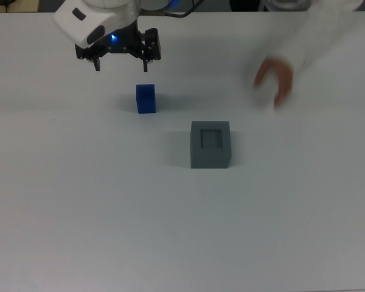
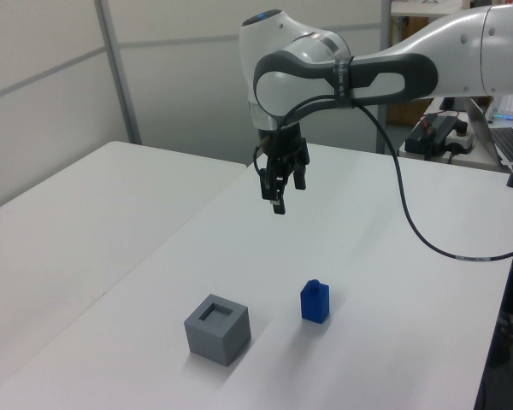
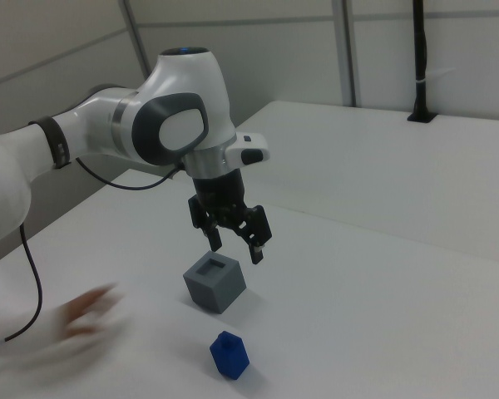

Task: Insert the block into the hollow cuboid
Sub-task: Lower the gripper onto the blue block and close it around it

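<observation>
The blue block stands upright on the white table, also visible in the left view and the right view. The grey hollow cuboid sits a short way off, at the top view's lower right of the block, its square recess facing up and empty. My gripper hangs in the air well above the table, at the top view's upper left of the block. It is open with nothing between its fingers.
A person's blurred hand and white sleeve reach over the table at the top view's upper right, and the hand shows at the right view's lower left. A black cable trails from the arm.
</observation>
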You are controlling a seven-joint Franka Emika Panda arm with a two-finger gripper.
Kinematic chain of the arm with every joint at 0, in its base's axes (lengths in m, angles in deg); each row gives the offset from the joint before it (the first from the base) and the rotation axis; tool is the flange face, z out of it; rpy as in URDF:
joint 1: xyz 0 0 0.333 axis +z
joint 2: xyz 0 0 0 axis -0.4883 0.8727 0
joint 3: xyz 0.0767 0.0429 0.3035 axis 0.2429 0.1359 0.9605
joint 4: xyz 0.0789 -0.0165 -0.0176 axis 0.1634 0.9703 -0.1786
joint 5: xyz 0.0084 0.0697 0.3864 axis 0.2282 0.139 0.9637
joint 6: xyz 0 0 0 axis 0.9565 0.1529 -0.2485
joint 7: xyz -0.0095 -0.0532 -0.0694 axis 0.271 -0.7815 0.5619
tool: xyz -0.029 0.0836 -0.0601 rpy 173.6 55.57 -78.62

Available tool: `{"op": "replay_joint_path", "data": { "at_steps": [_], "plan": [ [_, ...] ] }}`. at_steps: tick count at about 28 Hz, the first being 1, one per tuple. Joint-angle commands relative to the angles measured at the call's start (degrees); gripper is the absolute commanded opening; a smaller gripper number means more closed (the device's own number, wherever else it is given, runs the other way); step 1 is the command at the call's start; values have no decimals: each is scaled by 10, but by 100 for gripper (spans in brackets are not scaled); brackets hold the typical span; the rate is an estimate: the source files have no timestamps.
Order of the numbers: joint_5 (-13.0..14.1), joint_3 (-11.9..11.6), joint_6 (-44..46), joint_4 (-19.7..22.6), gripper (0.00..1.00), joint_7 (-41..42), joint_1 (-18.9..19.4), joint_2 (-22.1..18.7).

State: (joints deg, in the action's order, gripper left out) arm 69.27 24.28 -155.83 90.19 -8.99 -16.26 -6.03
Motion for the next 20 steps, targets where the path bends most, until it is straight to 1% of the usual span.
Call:
{"op": "replay_joint_path", "data": {
  "at_steps": [1,2,6,11,12,14,16,17,20],
  "plan": [
    [-6,-5,15,2,100,16,-1,-25],
    [-6,-4,13,4,100,16,-3,-31],
    [-7,0,7,39,100,24,-5,-55],
    [2,8,-96,133,100,27,-1,-102],
    [2,23,-138,174,100,27,-2,-115],
    [1,39,-174,212,100,27,-5,-124],
    [0,46,-204,243,100,27,-5,-129],
    [0,50,-227,267,100,26,-4,-129],
    [0,56,-239,282,100,26,-2,-123]
  ]
}}
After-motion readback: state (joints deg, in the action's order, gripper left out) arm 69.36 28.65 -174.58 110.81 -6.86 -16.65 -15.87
